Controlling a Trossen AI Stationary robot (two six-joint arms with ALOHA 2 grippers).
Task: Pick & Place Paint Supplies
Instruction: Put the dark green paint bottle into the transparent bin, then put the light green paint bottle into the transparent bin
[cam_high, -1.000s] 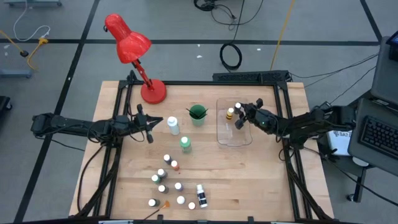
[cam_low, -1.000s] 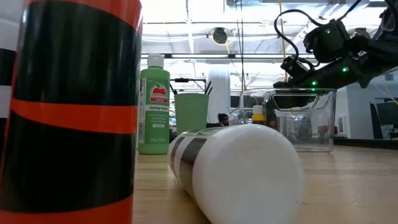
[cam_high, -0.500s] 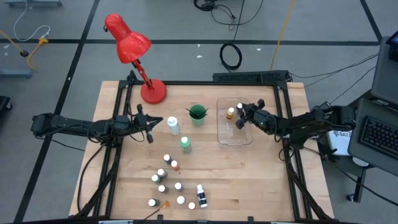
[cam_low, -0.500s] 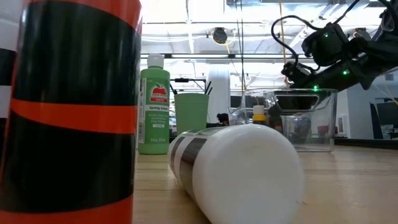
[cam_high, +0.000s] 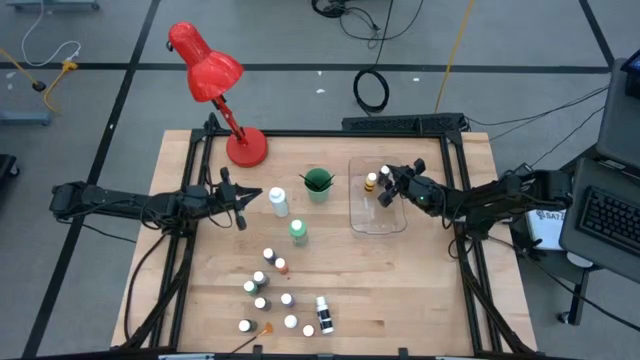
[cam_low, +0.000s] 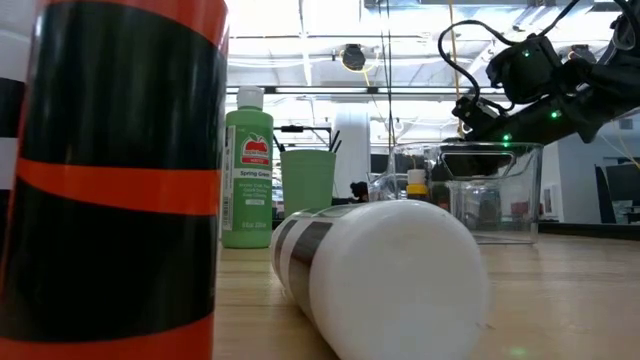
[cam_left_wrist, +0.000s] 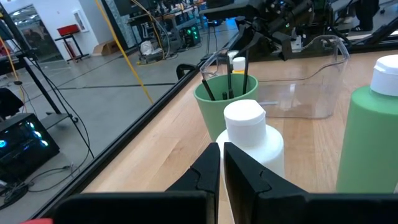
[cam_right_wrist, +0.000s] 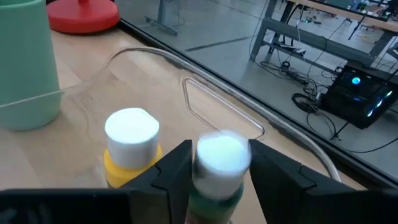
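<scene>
Hovering over the far end of the clear plastic bin (cam_high: 377, 208), the right gripper (cam_high: 388, 186) opens around a tiny white-capped, green paint bottle (cam_right_wrist: 219, 167) between its fingers, releasing it above the bin's floor, probably so that it can come to rest beside the yellow paint bottle (cam_right_wrist: 129, 144) already standing inside. Both bottles are upright. The left gripper (cam_high: 243, 199) waits with its fingers closed and empty, just beside the tall white bottle (cam_high: 278, 202) and near the green cup (cam_high: 318, 182) holding the brushes (cam_left_wrist: 229, 74). A tall green bottle (cam_high: 298, 231) stands at mid-table, and the remaining small bottles (cam_high: 275, 295) are clustered at the near edge, well apart from the bin, apparently awaiting transfer; one (cam_low: 375, 270) lies on its side.
</scene>
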